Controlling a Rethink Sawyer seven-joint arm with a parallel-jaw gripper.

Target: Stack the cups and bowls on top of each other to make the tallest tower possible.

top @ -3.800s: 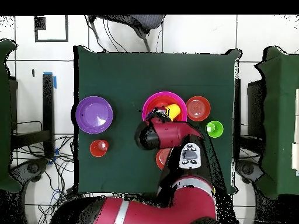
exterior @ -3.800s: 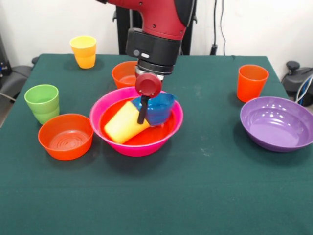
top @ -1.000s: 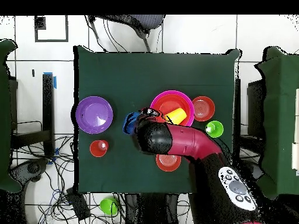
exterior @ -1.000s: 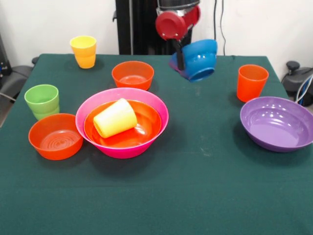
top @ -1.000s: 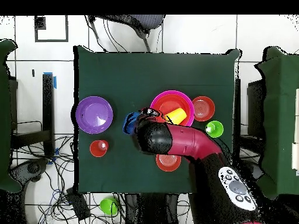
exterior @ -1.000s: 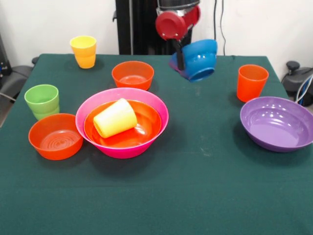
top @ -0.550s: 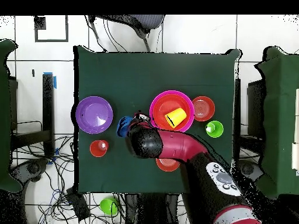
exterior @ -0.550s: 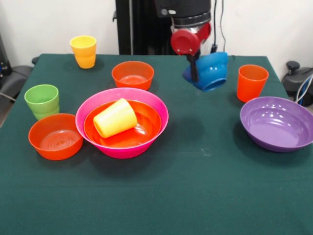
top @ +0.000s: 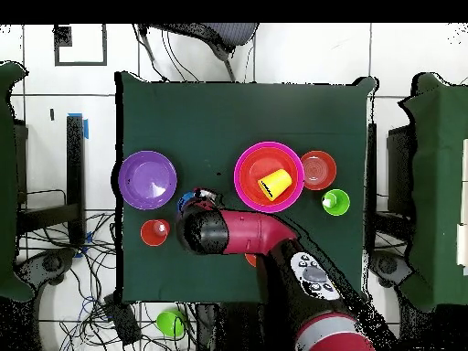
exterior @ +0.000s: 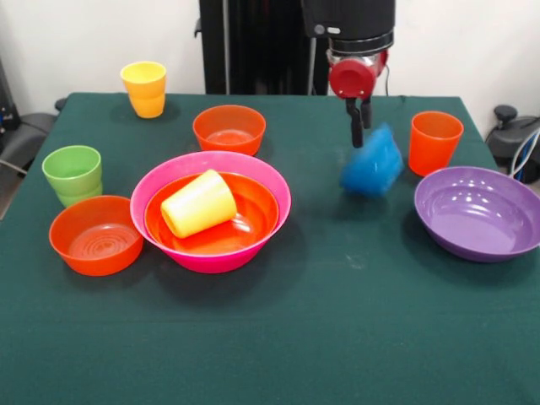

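Now up in the air: pincer open, the small blue bowl, tilted, falling just below it. Over at nine o'clock in the front view, well apart on the worktop, sits the tower, yellow cup lying sideways inside.

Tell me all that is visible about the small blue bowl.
The small blue bowl looks like glossy plastic and appears blurred. It is falling, tilted, above the green table, seemingly touching no other dish, between the orange cup and the pink bowl, near the purple bowl. The pincer is at its upper edge but no longer holds it. In the overhead view the arm hides nearly all of it.
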